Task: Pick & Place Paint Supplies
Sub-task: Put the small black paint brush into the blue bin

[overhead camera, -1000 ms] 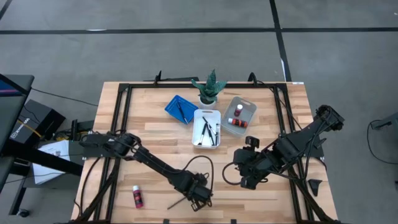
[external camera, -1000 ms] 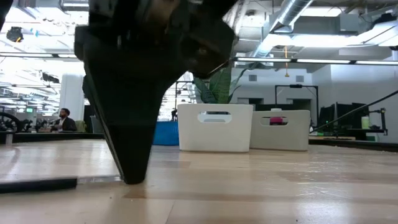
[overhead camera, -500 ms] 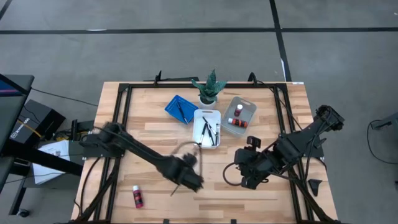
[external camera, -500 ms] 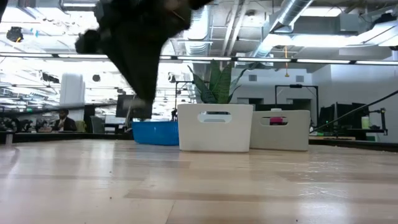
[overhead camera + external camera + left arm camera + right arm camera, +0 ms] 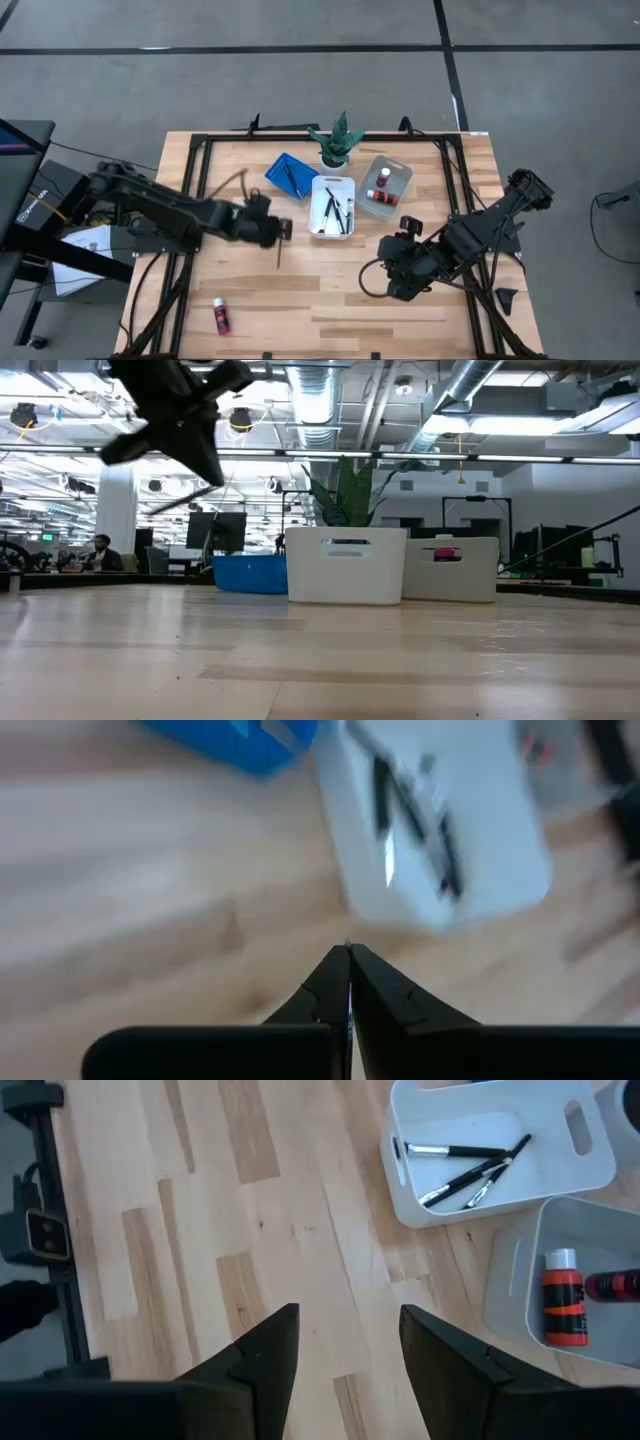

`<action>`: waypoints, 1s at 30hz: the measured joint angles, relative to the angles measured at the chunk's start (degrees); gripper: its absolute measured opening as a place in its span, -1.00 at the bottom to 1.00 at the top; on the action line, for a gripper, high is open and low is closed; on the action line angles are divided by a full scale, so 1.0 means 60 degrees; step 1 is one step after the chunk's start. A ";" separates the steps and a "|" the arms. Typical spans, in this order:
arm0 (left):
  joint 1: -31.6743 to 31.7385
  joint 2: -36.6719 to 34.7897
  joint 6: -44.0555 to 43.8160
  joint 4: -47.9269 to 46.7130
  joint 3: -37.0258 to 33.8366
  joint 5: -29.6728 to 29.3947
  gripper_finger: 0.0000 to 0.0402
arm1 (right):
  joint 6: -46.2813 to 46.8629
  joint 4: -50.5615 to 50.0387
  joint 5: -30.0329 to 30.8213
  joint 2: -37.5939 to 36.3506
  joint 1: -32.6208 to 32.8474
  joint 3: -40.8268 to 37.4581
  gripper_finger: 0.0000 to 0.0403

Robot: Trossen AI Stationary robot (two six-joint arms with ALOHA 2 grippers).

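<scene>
The left gripper (image 5: 272, 232), pinching a thin paintbrush (image 5: 278, 256), carries it above the surface (image 5: 300, 300) toward the blue tray (image 5: 345, 184); the right gripper (image 5: 340, 1350) waits, spread.

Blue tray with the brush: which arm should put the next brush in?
Left. The left fingers are shut on a paintbrush, up off the table and close beside the blue tray. The right fingers are open and empty over bare wood.
</scene>
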 joint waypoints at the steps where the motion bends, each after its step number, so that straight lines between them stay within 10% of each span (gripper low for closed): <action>1: 0.0262 -0.0250 0.0221 0.0421 -0.0251 -0.0061 -1.00 | 0.0036 0.0011 0.0014 0.0000 -0.0051 0.0000 -0.15; 15: 0.4912 -0.1140 0.4190 0.4276 -0.1235 0.0172 -1.00 | 0.1059 -0.0342 0.0051 0.0000 -0.1727 0.0000 -0.15; 30: 0.8347 -0.1132 0.6506 0.5931 -0.1238 0.3107 -1.00 | 0.3973 -0.0456 0.0047 0.0000 -0.2261 0.0000 -0.15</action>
